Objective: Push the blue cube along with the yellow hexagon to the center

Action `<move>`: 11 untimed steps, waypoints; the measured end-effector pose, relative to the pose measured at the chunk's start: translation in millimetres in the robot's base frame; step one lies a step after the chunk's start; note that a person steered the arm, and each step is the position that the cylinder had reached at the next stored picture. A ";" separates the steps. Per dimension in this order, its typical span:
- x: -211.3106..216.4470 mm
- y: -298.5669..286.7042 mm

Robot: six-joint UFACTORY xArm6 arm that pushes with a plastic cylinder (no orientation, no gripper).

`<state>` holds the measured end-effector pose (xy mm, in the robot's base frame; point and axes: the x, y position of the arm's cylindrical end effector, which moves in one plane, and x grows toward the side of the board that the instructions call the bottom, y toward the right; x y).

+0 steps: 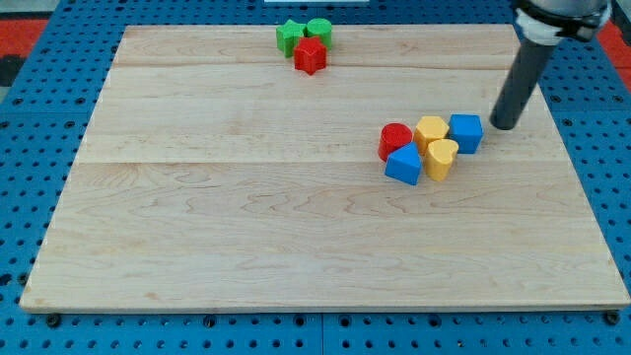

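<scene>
The blue cube [466, 132] sits right of centre on the wooden board [246, 217]. The yellow hexagon [431, 129] touches its left side. My tip [504, 125] is just to the right of the blue cube, a small gap apart. The dark rod rises from there toward the view's top right. A red cylinder [395, 139] lies left of the hexagon. A blue triangular block [403, 165] and a yellow heart-shaped block [442, 157] lie just below, all in one cluster.
At the board's top edge stand a green star-shaped block [289, 36], a green cylinder [318, 31] and a red star-shaped block [310, 55], packed together. A blue pegboard [30, 148] surrounds the board.
</scene>
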<state>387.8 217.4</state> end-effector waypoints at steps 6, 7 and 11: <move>1.0 -38.1; -11.4 -76.0; -18.0 -251.9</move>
